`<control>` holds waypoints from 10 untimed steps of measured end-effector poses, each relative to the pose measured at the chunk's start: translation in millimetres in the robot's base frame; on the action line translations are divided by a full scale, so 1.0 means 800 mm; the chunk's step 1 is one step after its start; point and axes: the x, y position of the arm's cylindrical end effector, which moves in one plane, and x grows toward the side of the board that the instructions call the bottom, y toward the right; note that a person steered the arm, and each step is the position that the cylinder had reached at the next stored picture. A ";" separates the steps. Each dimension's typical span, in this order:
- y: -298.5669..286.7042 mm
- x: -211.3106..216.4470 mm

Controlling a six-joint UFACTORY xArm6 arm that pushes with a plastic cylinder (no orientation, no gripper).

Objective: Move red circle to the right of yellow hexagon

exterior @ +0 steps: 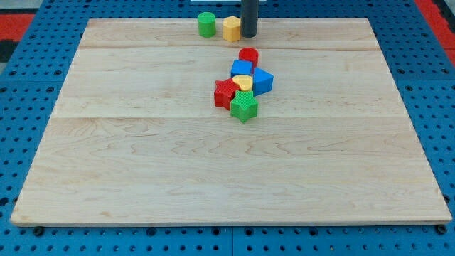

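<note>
- My tip (249,35) is at the view's top of the counter (142,178), just to the right of the yellow hexagon (232,28).
- The red circle (248,55) sits just below my tip, at the top of the block pile.
- There is no pincer, only a rod, so nothing gets held.
- I think my tip must get under the red circle and push it up.
</note>
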 end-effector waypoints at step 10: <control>0.029 0.082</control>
